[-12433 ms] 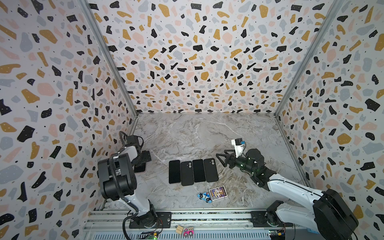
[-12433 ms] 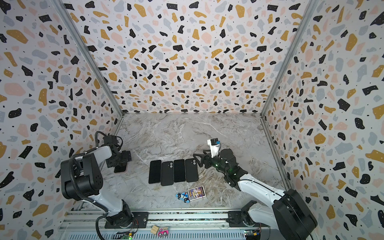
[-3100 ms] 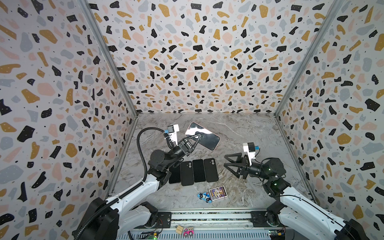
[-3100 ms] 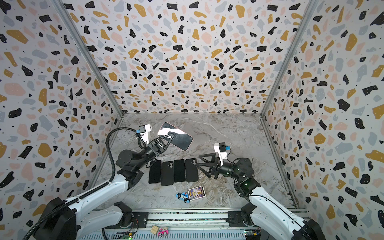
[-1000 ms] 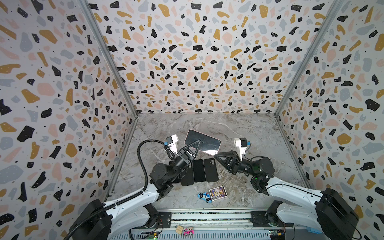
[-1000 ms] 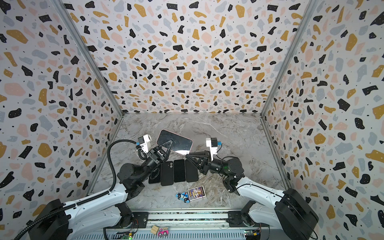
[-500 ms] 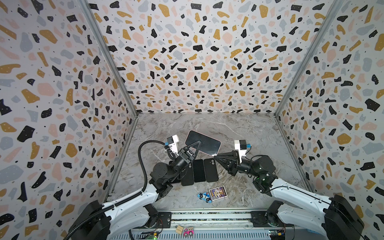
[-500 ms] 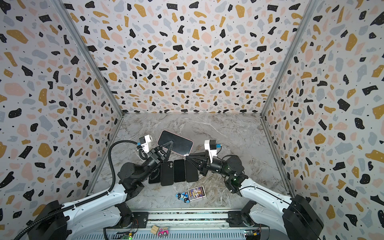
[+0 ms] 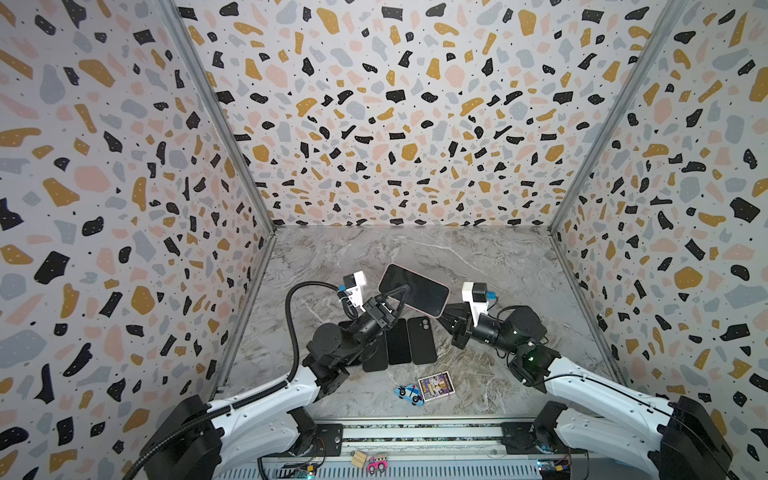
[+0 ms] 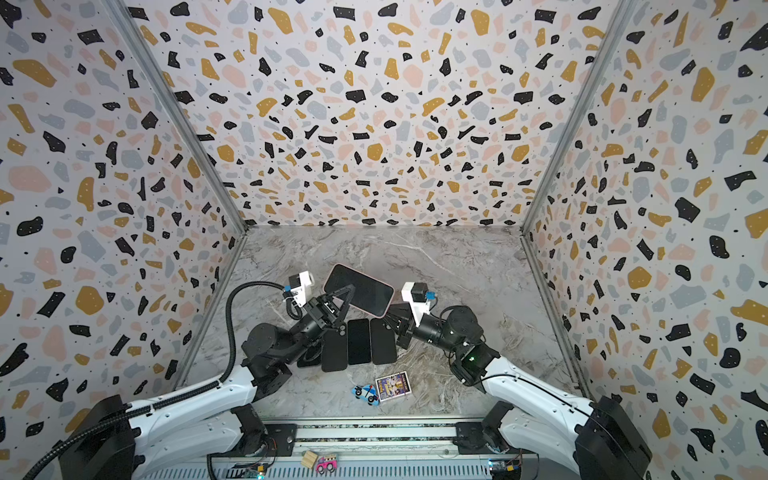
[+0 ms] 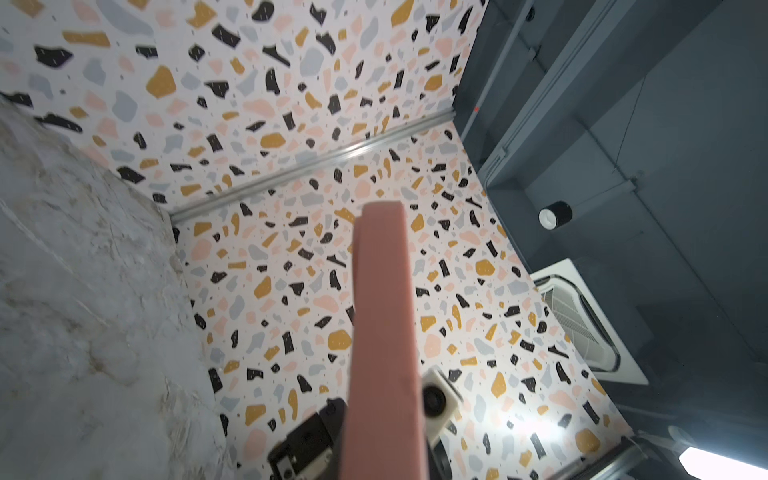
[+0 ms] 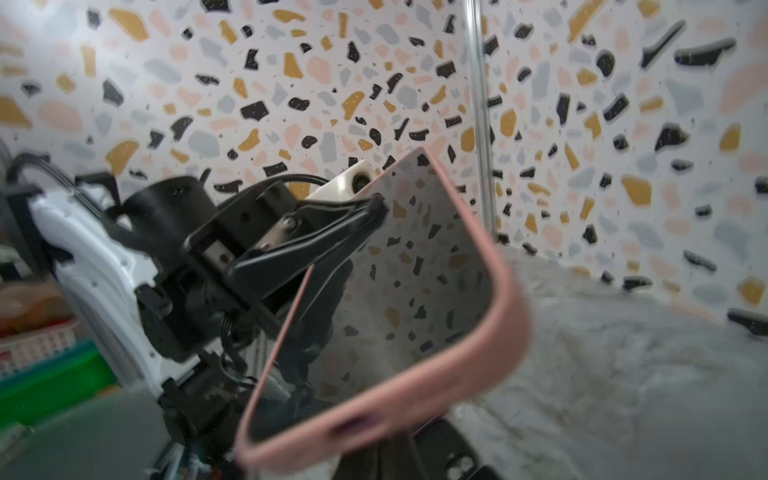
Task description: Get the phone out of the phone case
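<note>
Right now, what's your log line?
left jaws: shut on phone case, lifted | right jaws: shut by its corner | phone: inside

No readable text anywhere — print on card (image 9: 435,386) too small to make out.

Glossy phone (image 9: 428,293), matt pink case (image 12: 509,316)

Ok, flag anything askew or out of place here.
Nothing spilled or broken. The pink-cased phone hangs tilted in mid-air, clamped in the left gripper, with the right gripper at its corner. A toy car and picture card lie askew before the row of black phones.
</note>
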{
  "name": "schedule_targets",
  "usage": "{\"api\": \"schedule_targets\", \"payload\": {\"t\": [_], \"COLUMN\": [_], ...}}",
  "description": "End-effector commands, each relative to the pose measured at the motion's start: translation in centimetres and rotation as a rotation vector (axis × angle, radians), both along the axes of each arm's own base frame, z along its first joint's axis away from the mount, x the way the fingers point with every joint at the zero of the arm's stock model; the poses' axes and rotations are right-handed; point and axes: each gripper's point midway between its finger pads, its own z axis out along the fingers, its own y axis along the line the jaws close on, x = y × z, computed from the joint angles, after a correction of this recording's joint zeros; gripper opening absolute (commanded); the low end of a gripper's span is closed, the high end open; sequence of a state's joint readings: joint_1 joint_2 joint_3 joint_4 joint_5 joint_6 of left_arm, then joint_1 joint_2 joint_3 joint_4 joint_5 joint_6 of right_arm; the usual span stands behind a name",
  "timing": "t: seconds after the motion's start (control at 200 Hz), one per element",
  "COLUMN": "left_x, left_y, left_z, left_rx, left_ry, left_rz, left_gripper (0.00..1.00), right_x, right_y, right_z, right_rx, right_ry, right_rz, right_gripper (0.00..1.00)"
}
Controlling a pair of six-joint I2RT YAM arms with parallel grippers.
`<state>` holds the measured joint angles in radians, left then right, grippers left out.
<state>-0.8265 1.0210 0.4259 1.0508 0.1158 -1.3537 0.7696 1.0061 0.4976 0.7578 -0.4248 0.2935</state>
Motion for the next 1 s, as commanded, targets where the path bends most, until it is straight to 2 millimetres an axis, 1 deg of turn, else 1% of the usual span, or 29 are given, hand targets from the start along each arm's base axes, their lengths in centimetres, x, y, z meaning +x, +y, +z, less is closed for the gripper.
{"api": "schedule_targets", "payload": {"t": [0.0, 0.04, 0.1, 0.16, 0.28, 0.375, 0.45, 0.551, 0.611, 0.741, 0.866, 0.996], "left_x": [-2.0, -2.0, -1.9, -1.8, -2.0, -2.0, -2.1, -2.1, -2.1, -2.0, -2.0, -2.1], "left_y": [-0.2, -0.3, 0.2, 0.9, 1.3, 1.6, 1.7, 1.7, 1.6, 1.5, 1.4, 1.4], "left_z": [3.6, 3.4, 3.3, 3.6, 5.1, 5.8, 6.1, 6.0, 6.0, 5.9, 5.7, 5.6], "left_rx": [-0.062, -0.051, -0.058, -0.071, -0.079, -0.098, -0.115, -0.129, -0.13, -0.13, -0.125, -0.124], "left_ry": [-0.098, -0.1, -0.091, -0.098, -0.135, -0.157, -0.172, -0.178, -0.178, -0.184, -0.184, -0.184], "left_rz": [-0.079, -0.077, -0.055, -0.026, -0.005, 0.005, 0.004, 0.003, 0.002, 0.001, 0.0, -0.004], "left_gripper": [0.0, 0.0, 0.0, 0.0, 0.0, 0.0, 0.0, 0.0, 0.0, 0.0, 0.0, 0.0], "right_x": [1.4, 1.3, 0.7, 0.1, -0.9, -2.0, -3.1, -5.0, -5.6, -5.9, -5.8, -5.4], "right_y": [-0.8, -1.0, -1.3, -1.8, -3.0, -3.6, -3.9, -4.0, -4.2, -4.3, -4.1, -3.5], "right_z": [1.8, 2.0, 2.1, 1.6, 0.0, -0.7, -0.7, 0.6, 1.4, 2.5, 3.5, 3.8], "right_rx": [0.01, 0.016, 0.032, 0.042, 0.056, 0.08, 0.125, 0.209, 0.257, 0.311, 0.343, 0.346], "right_ry": [-0.06, -0.064, -0.072, -0.072, -0.041, -0.016, 0.012, 0.036, 0.056, 0.077, 0.085, 0.101], "right_rz": [-0.1, -0.105, -0.089, -0.083, -0.09, -0.06, -0.01, 0.096, 0.135, 0.17, 0.186, 0.2], "right_gripper": [0.0, 0.0, 0.0, 0.0, 0.22, 0.39, 0.53, 0.61, 0.65, 0.67, 0.68, 0.68]}}
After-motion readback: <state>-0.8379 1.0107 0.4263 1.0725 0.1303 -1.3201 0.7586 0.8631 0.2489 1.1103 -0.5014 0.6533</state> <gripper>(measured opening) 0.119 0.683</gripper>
